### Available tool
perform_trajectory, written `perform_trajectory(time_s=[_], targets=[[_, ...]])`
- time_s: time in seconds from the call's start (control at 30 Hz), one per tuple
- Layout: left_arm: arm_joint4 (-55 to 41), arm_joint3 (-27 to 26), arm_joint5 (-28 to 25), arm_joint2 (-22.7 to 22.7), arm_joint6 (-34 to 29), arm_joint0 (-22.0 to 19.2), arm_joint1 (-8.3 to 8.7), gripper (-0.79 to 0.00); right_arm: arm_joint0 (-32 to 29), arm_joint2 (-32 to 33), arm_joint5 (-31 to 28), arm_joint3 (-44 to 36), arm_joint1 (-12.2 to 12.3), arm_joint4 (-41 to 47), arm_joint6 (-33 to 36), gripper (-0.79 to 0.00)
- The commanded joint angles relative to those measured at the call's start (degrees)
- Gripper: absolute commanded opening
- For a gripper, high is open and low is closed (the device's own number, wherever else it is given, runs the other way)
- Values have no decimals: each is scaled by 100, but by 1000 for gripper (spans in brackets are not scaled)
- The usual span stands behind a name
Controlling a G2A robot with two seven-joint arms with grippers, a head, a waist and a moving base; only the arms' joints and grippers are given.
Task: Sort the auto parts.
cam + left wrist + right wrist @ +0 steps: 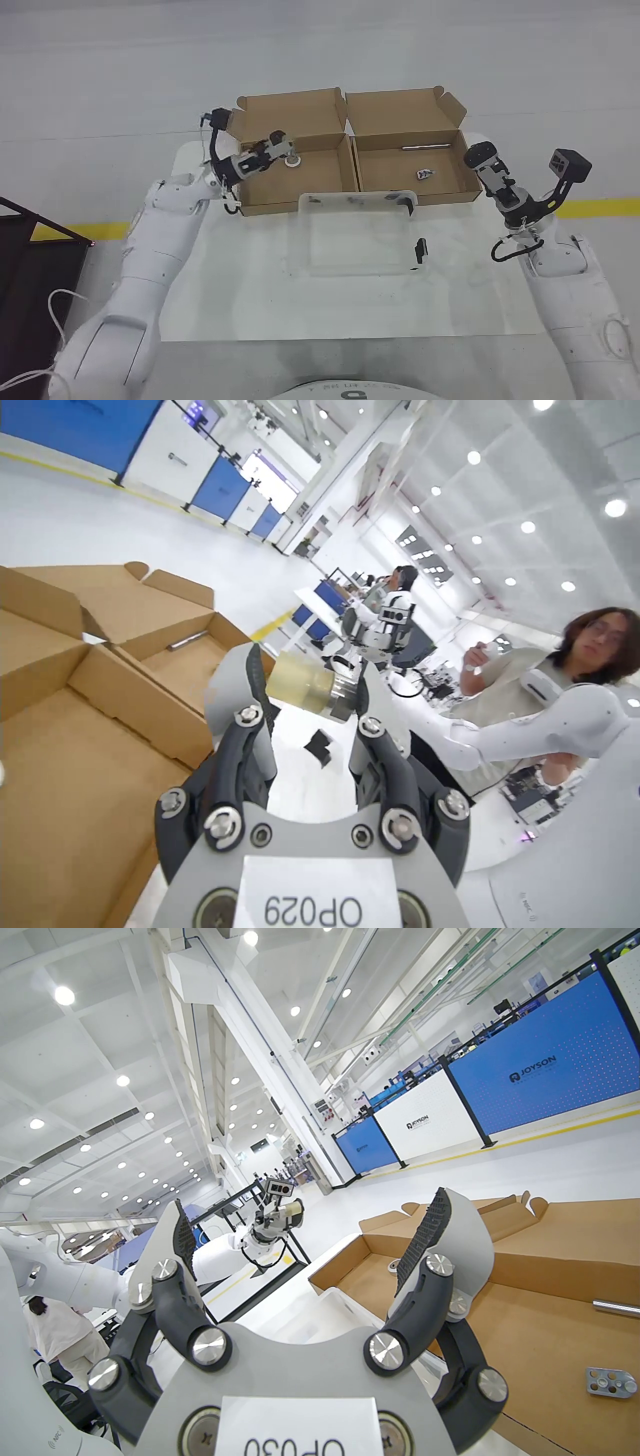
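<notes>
My left gripper (307, 695) is shut on a yellowish translucent cylinder with a metal end (305, 690). In the top view this gripper (274, 148) hangs over the left cardboard box (262, 196), above a round metal part (293, 160). The right cardboard box (470, 192) holds a metal rod (418, 147) and a small holed metal plate (425, 173). My right gripper (480, 155) hovers at that box's right edge, open with nothing between its fingers (432, 1223). The plate (611, 1382) and the rod (616, 1307) lie to its left.
A clear plastic tray (300, 240) sits in front of the boxes on the white table, with a black part (421, 250) at its right side and small dark parts along its far rim (355, 203). Both box lids stand open at the back.
</notes>
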Motion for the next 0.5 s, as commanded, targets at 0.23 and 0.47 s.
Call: perform_trajectory(time_s=[0.23, 0.47], targets=[[3359, -1764, 2682, 582, 824, 260, -73, -785, 0, 0, 0, 0, 0, 0, 0, 0], [3975, -1041, 3672, 1338, 894, -227, -296, -785, 0, 0, 0, 0, 0, 0, 0, 0]])
